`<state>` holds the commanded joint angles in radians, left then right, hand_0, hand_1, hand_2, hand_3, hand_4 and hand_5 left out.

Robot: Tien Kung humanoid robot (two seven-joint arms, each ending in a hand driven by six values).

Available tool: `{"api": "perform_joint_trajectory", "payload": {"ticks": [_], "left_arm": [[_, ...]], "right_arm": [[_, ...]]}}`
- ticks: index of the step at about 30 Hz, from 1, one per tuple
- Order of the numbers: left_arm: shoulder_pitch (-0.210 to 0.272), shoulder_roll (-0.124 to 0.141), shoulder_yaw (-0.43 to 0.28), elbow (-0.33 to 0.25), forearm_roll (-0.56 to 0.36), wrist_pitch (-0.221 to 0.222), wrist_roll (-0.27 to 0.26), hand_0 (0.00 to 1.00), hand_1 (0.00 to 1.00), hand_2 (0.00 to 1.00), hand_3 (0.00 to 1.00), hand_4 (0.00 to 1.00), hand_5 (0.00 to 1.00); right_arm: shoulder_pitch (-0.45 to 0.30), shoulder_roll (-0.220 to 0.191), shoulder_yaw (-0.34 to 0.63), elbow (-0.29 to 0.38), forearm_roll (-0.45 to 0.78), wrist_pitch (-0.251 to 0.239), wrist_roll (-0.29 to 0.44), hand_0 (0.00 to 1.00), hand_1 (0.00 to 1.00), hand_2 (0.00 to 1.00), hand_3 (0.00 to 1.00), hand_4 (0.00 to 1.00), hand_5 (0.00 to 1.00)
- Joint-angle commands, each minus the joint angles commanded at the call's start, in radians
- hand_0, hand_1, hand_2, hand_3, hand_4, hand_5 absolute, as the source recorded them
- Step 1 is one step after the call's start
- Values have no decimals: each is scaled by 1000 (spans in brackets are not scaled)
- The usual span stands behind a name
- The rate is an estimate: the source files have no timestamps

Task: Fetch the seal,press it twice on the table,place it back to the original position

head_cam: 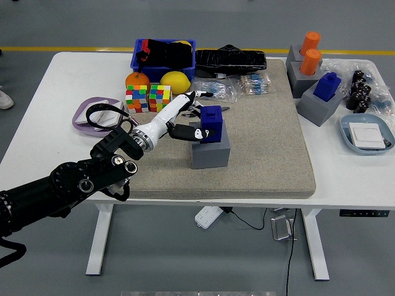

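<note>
Head view. The left hand (188, 123) reaches in from the lower left over the grey mat (265, 142) on the white desk (55, 111), its fingers (184, 131) closed around the blue seal (211, 124). The seal sits at the mouth of the recess of the grey holder (210, 150), upright as far as can be judged, with nearly its whole body showing above the rim. The right hand is not in view. Behind the left hand lie two colour cubes (148, 97), an orange (136, 80) and a yellow fruit (174, 80); a second blue seal (327, 86) and two orange seals (310, 52) stand in holders at the far right.

Judged from this, the seal is near its seat and fitting it into the recess is the step in hand. Risks: if the seal is not fully down, opening the fingers may leave it tilted against the rim; a fingertip caught on the seal's side may lift it back out or drag the light holder across the mat; a wide withdrawal toward the rear may knock the cubes or the fruit. Whether the seal has begun to enter the recess cannot be told, as the hand covers its left face.
</note>
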<state>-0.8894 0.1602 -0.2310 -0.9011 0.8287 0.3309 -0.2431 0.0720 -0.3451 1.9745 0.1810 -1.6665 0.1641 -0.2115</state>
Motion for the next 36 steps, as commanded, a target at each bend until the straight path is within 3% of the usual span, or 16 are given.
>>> {"api": "perform_joint_trajectory", "payload": {"ticks": [11, 36], "left_arm": [[-21, -5, 20, 12, -5, 1, 0, 876, 557, 468, 873, 736, 2], [-18, -11, 47, 38, -25, -2, 3, 876, 555, 467, 873, 737, 2]], "right_arm": [[6, -3, -8, 0, 4, 0, 0, 871, 739, 715, 734, 835, 507], [3, -7, -18, 0, 2, 0, 0, 871, 739, 715, 734, 835, 507]]}}
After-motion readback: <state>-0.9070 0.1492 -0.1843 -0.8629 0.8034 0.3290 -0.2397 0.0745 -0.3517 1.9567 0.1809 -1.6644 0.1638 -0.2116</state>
